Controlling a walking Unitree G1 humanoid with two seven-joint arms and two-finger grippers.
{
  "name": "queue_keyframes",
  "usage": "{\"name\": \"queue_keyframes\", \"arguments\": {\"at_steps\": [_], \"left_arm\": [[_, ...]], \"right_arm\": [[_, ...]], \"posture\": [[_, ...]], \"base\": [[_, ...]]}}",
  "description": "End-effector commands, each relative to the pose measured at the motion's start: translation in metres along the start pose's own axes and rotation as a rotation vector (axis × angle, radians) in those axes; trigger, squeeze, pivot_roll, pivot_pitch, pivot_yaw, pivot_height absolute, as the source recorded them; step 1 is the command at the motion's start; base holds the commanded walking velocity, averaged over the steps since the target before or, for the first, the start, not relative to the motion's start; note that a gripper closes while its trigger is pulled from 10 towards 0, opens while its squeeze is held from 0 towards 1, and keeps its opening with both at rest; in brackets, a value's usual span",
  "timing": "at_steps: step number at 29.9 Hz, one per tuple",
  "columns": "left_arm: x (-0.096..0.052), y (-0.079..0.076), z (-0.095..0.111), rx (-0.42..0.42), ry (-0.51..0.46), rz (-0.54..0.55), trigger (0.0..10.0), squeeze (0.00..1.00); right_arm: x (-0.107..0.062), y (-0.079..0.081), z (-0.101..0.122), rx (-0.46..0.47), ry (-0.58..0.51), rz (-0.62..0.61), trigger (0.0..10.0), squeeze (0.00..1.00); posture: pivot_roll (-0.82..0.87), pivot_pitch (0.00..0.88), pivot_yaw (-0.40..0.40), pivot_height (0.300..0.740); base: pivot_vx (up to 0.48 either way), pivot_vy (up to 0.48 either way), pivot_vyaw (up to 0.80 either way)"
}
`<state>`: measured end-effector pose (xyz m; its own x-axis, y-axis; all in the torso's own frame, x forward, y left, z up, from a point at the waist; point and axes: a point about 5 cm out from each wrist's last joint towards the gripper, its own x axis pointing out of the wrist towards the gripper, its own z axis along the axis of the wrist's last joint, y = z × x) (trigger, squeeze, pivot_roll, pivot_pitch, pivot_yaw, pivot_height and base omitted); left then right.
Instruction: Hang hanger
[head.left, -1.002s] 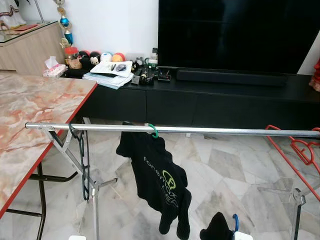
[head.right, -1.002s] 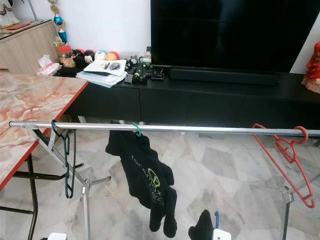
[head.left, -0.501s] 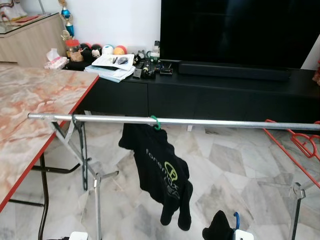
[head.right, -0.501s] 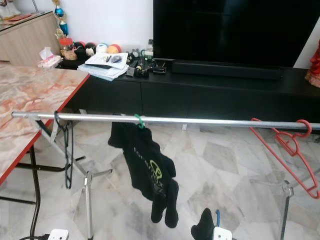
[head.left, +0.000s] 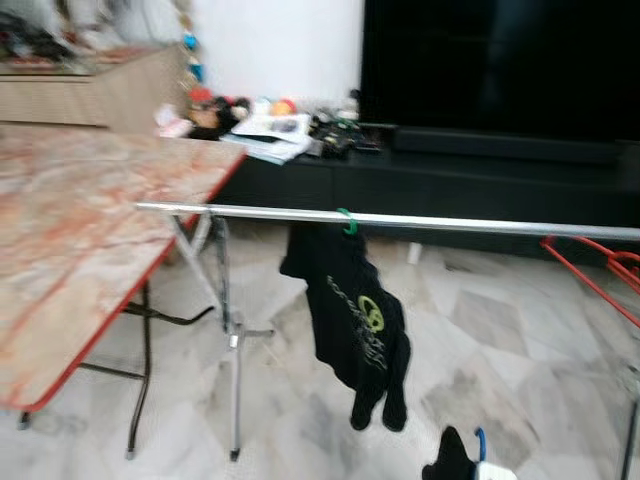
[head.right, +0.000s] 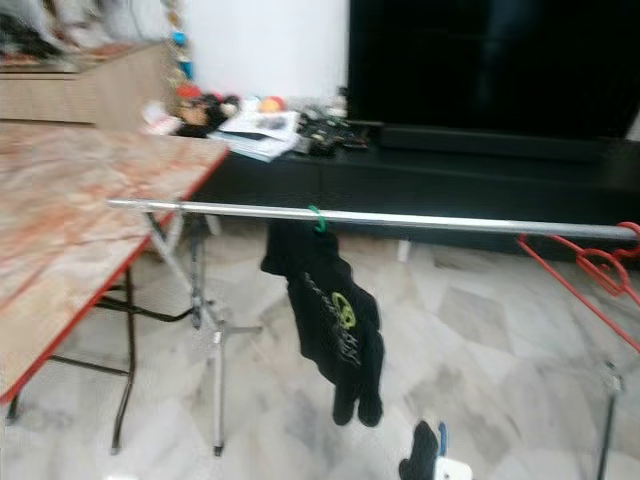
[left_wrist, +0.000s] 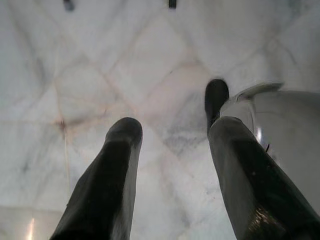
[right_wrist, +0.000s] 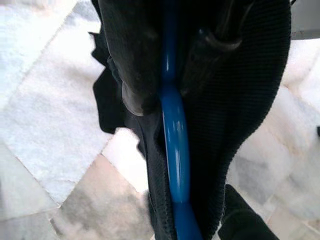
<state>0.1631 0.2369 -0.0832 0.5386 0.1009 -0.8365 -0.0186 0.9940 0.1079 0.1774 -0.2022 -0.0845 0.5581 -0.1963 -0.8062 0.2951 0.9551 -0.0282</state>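
Gripping a blue hanger (right_wrist: 172, 130) with dark cloth (right_wrist: 240, 100), the right gripper (right_wrist: 167, 75) hangs low, apparently below the rail (head.left: 400, 219); left gripper (left_wrist: 170, 145) gapes floorward.

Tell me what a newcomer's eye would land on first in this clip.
The long metal rail crossing the room, with a black garment on a green hanger near its middle and a red hanger at its right end. Low down, the right gripper is shut on a blue hanger draped in black cloth.
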Motion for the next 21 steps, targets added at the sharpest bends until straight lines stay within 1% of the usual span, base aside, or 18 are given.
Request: {"name": "queue_keyframes", "arguments": {"at_steps": [1, 21], "left_arm": [[0.0006, -0.0002, 0.0038, 0.0, -0.008, -0.006, 10.0, 0.0], [0.0007, 0.0003, 0.0043, -0.016, -0.013, 0.008, 10.0, 0.0]], "right_arm": [[-0.0001, 0.0112, 0.0022, 0.038, -0.013, 0.025, 10.0, 0.0], [0.0003, 0.0083, 0.0042, 0.038, -0.02, 0.013, 10.0, 0.0]], "posture": [[0.11, 0.0, 0.012, 0.74], [0.11, 0.0, 0.01, 0.74]], "base": [[-0.277, 0.0, 0.0], [-0.276, 0.0, 0.0]]}}
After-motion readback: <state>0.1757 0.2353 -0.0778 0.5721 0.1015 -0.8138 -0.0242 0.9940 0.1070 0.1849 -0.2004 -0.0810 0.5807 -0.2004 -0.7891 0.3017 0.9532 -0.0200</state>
